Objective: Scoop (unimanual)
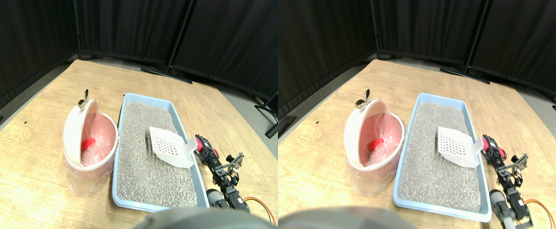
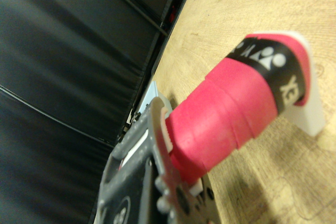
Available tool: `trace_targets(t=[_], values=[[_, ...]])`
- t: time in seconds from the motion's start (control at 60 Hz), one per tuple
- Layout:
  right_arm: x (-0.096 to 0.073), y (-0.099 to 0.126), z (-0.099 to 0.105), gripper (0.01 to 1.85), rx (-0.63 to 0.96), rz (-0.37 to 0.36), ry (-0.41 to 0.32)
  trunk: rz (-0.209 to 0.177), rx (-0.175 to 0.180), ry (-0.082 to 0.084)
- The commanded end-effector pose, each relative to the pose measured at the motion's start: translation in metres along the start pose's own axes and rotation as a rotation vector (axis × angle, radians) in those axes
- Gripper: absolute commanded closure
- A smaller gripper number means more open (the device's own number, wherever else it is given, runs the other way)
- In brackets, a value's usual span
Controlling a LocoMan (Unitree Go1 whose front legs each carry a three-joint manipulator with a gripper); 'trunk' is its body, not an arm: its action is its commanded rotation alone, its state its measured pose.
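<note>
- The right gripper (image 1: 205, 149) sits just outside the right wall of the litter tray (image 1: 124, 102), at the red-wrapped handle (image 1: 201, 145) of the scoop (image 1: 168, 147).
- In the wrist view the handle (image 2: 226, 116) runs out from the dark jaw frame (image 2: 157, 182); the frame presses against its base, yet whether the jaws are clamped on it or spread I cannot tell.
- The handle is thick, cylindrical, wound in overlapping red tape with a black band near its white plastic end.
- The scoop is white plastic, a flat slotted blade with raised sides, tilted over the grey granular litter (image 1: 151, 176) in the tray's right half, its front edge down at the grains.
- The tray is pale blue, rectangular, shallow, with rounded corners.
- Touching the tray's left wall stands a round pink bin (image 1: 89, 164), lined with clear film, its white lid (image 1: 74, 129) tipped open.
- A red object (image 1: 87, 143) lies inside the bin.
- All rests on a wood-grain board (image 1: 25, 157).
</note>
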Motion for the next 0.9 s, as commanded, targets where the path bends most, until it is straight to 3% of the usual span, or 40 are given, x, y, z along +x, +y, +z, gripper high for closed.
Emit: trace_targets(t=[0.017,0.15,0.2,0.317,0.5,0.65,0.9], values=[[-0.002,-0.004,-0.013,1.81,0.011,-0.001,0.028,0.006,-0.004,0.008],[-0.003,-0.009,-0.017,1.81,0.007,-0.026,0.033,0.000,0.003,0.012],[-0.004,-0.012,-0.016,1.79,-0.026,-0.072,0.074,-0.002,0.004,0.013],[-0.006,-0.015,-0.004,1.11,-0.057,-0.090,0.166,-0.006,0.007,0.016],[-0.014,-0.009,0.016,0.56,-0.020,-0.040,0.216,-0.013,0.011,0.017],[-0.020,-0.001,0.027,0.42,0.003,0.028,0.207,-0.015,0.015,0.014],[-0.033,0.007,0.043,0.48,0.011,0.062,0.177,-0.031,0.023,0.016]])
